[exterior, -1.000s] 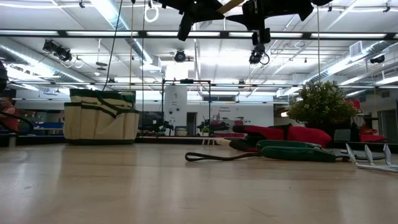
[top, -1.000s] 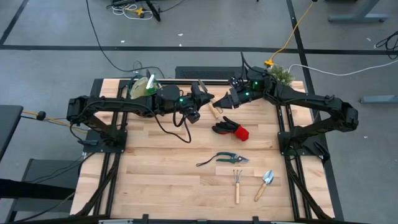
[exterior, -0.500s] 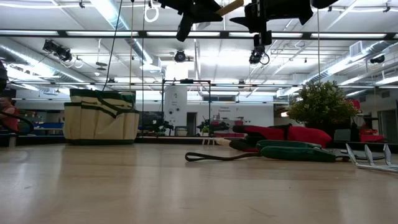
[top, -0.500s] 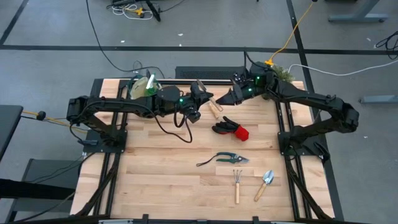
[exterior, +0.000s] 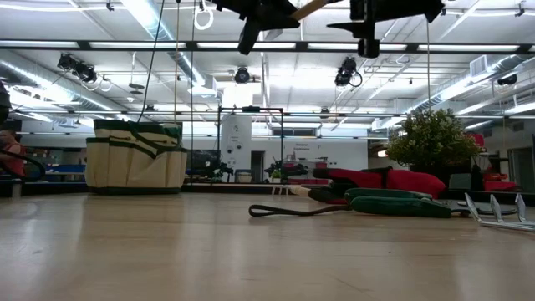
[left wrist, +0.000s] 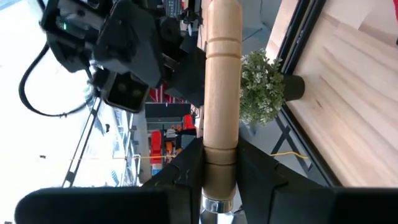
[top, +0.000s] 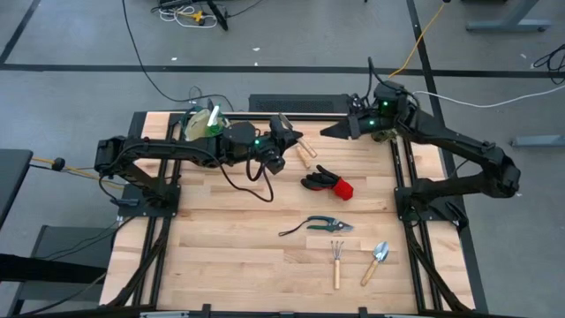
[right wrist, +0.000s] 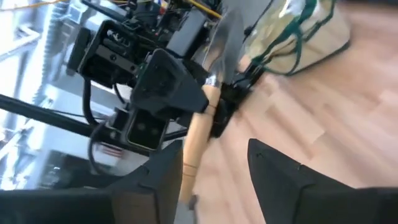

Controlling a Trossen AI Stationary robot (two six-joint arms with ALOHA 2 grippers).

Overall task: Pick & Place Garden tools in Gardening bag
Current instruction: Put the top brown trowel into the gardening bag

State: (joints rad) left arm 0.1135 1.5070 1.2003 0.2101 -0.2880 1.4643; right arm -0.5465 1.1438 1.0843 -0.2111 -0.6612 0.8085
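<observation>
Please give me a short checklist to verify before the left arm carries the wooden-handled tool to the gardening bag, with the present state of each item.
1. Left gripper shut on the wooden-handled trowel: ok, fingers clamp the handle near the metal collar.
2. Right gripper free of the tool: ok, it is open and stands apart from the handle, over the table's far side.
3. Trowel lifted off the table: ok, the low view shows it high above the surface.
4. Gardening bag upright: ok, it stands at the far left corner.
5. Bag mouth has room: cannot tell, the left arm covers part of it.
6. Gloves, pruning shears outside the path: ok, they lie nearer the table's middle.
</observation>
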